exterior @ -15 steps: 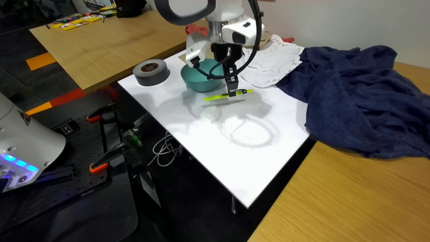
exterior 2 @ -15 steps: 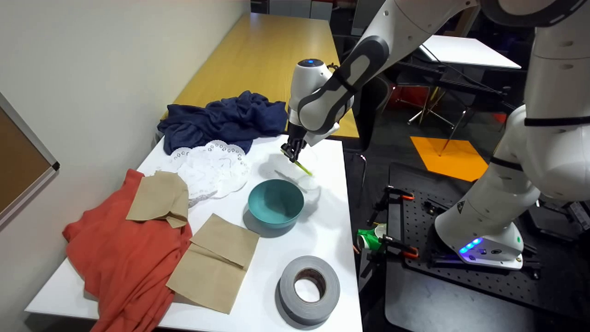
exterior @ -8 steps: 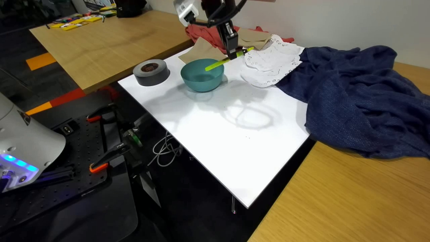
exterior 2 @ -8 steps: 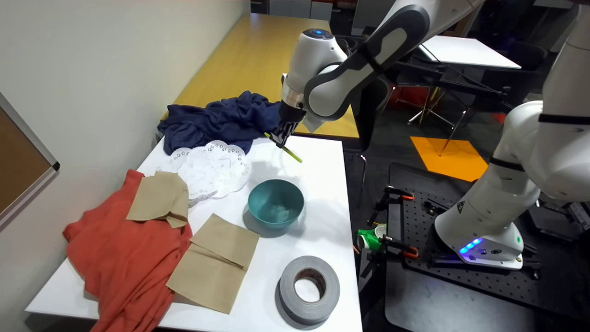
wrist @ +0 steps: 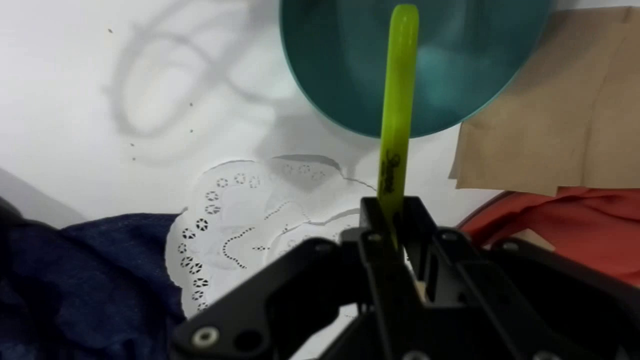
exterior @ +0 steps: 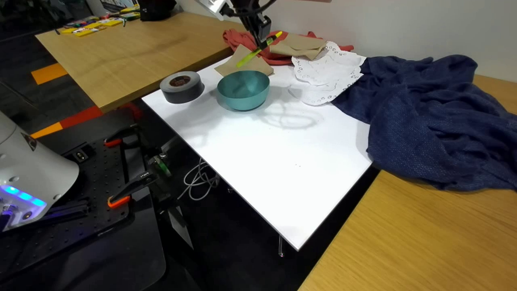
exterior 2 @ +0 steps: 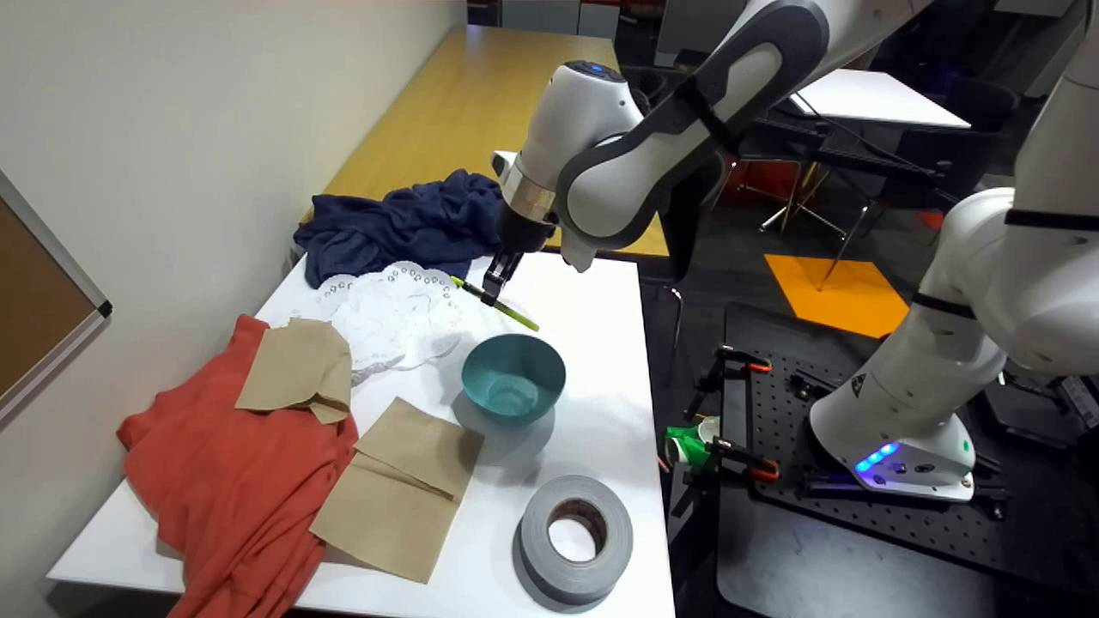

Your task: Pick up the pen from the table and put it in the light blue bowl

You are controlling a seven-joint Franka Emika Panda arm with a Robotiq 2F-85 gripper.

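My gripper [exterior: 264, 43] is shut on the yellow-green pen [exterior: 248, 59] and holds it in the air, tilted, above the white table [exterior: 282, 173]. In the wrist view the fingertips [wrist: 391, 214] pinch the pen [wrist: 398, 95] near its middle. One free end points over the light blue bowl [wrist: 345, 85], overlapping its inside. The bowl stands upright on the table in both exterior views [exterior: 242, 101] [exterior 2: 513, 410] and looks empty. In an exterior view the gripper [exterior 2: 491, 296] is beside the bowl, with the pen [exterior 2: 517, 317] above its rim. The pen does not touch the bowl.
A grey tape roll [exterior 2: 549, 571] and folded brown paper [exterior 2: 386, 515] lie near the bowl. A white paper doily [exterior 2: 403, 318], a navy cloth [exterior 2: 429, 223] and a red cloth [exterior 2: 249, 481] with more brown paper [exterior 2: 296, 369] lie along the wall side.
The gripper has lifted the pen from low over the table, then shifted toward the wall side and closer to the bowl. The pen is more tilted in view. The bowl has not moved.
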